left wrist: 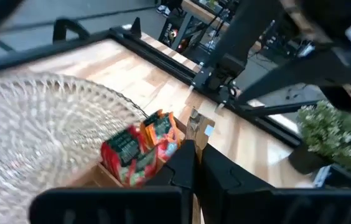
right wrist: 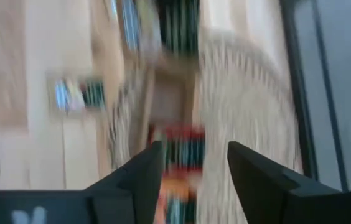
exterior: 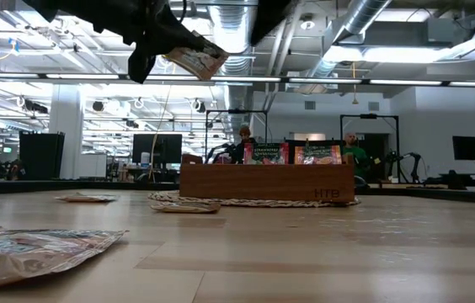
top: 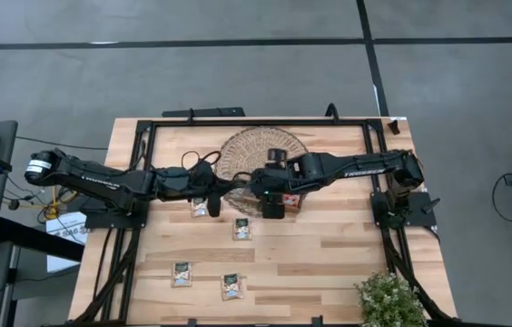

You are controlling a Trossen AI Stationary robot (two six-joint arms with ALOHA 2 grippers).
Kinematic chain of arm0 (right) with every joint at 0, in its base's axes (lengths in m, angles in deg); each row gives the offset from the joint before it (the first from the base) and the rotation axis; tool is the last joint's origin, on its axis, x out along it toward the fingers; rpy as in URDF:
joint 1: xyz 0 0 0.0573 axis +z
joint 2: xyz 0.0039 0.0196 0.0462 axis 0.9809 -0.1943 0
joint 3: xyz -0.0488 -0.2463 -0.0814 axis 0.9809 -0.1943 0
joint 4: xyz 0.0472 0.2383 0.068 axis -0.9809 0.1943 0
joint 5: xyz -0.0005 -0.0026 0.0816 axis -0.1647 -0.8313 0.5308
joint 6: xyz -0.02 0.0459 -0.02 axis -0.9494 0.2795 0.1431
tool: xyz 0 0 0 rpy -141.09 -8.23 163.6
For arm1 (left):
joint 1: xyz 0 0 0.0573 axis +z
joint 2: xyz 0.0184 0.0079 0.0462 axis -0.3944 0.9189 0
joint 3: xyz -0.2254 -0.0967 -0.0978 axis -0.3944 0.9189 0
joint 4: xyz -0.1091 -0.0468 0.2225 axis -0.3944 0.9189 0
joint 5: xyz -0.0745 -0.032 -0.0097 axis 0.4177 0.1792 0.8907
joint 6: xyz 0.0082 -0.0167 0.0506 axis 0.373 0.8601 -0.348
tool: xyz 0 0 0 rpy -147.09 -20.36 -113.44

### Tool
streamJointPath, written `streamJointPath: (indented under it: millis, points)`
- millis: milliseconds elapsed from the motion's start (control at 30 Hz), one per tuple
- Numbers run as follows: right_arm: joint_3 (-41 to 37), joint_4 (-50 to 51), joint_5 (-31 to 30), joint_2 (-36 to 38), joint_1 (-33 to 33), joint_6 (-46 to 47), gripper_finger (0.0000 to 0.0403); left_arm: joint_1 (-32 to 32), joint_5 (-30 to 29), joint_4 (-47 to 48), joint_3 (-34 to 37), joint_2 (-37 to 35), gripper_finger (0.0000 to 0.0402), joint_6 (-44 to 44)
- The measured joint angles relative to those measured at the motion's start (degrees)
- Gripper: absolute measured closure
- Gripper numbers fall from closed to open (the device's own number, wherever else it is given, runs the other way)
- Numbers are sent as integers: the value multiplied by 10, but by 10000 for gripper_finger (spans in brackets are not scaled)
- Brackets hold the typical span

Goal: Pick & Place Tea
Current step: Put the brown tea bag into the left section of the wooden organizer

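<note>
I've got one cream-and-green flat tea sachet (exterior: 197, 59) pinched in my left gripper (exterior: 149, 50) up off the pale wooden table (top: 329, 254), beside the brown wooden tray (exterior: 267, 182) on the round woven mat (top: 251, 145), my right gripper (right wrist: 191, 165) spread above it.
</note>
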Motion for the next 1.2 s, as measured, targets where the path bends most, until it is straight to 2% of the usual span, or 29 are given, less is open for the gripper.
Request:
streamJointPath:
  millis: [167, 267, 433, 733, 933, 1200]
  points:
    - [0, 126, 0, 7, 4, 85, 216, 3, -13, -30, 0, 7, 401, -90]
    - [-1, 166, 0, 7, 13, 108, 216, 17, 9, -66, 0, 27, 401, -115]
    - [-1, 168, 0, 7, 37, 92, 222, 46, 89, -141, 0, 77, 401, -146]
    - [-1, 200, 0, 10, 72, 154, 239, 114, 164, -171, 0, 143, 401, -176]
    - [-1, 203, 0, 10, 88, 183, 251, 140, 174, -178, 2, 183, 401, -181]
    - [-1, 204, -1, 10, 104, 205, 265, 172, 188, -368, 102, 205, 401, -130]
